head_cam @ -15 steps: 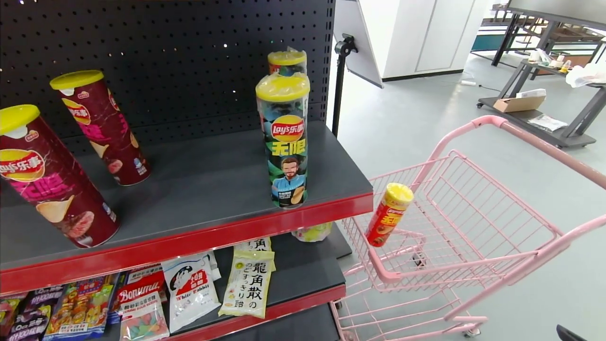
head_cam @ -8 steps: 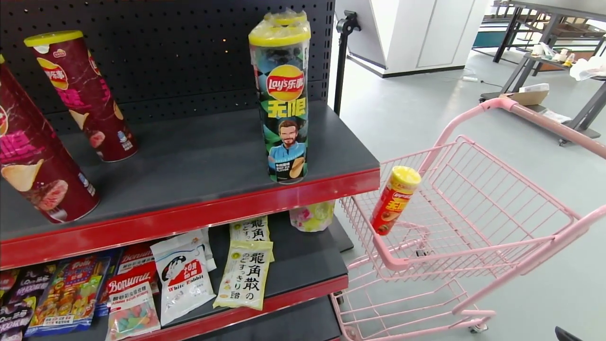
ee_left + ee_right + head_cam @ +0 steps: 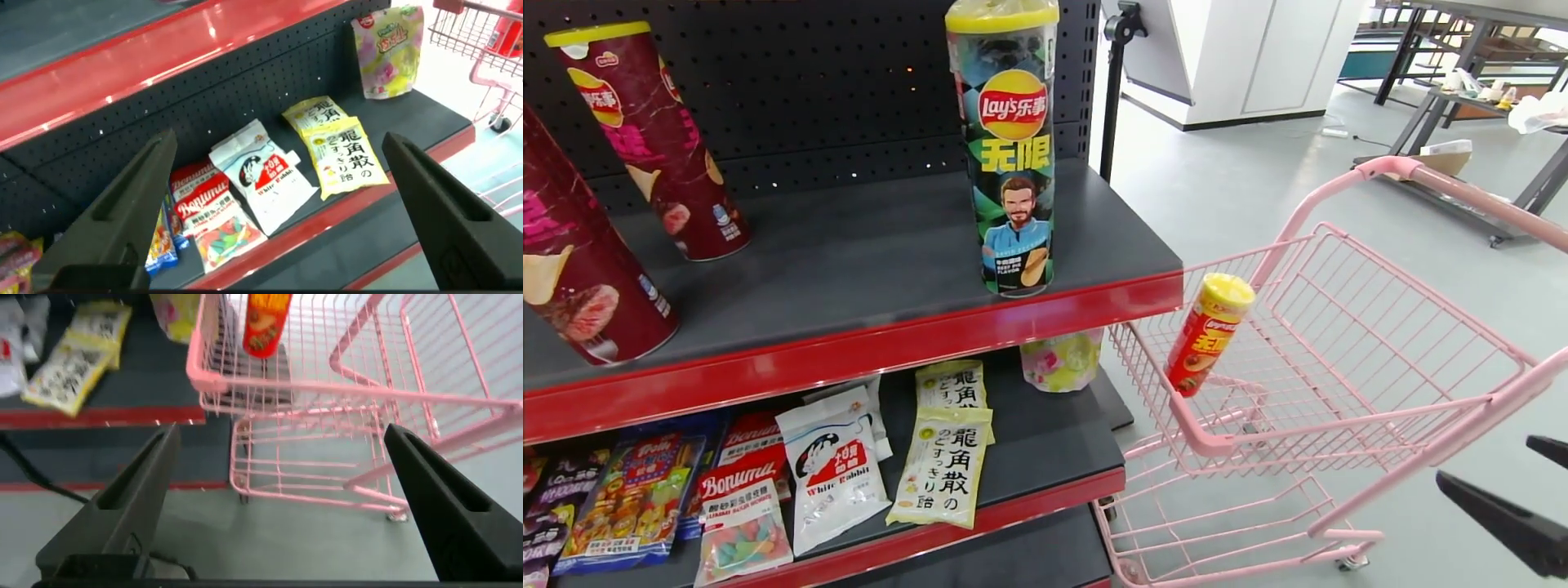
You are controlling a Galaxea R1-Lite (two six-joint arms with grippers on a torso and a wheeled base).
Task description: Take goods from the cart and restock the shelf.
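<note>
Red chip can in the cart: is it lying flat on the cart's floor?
No, the red chip can stands on end, tilted, with its yellow lid up, in the corner of the pink cart near the shelf.

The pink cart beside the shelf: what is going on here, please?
A two-armed robot is restocking, and neither gripper holds anything. The right gripper, open, faces the pink wire shopping cart, where one red cylindrical chip can with a yellow lid leans in the corner nearest the shelf. The left gripper, open, faces flat snack bags on the lower shelf. The dark grey upper shelf with a red edge carries a green-and-black chip can and two dark red chip cans.
</note>
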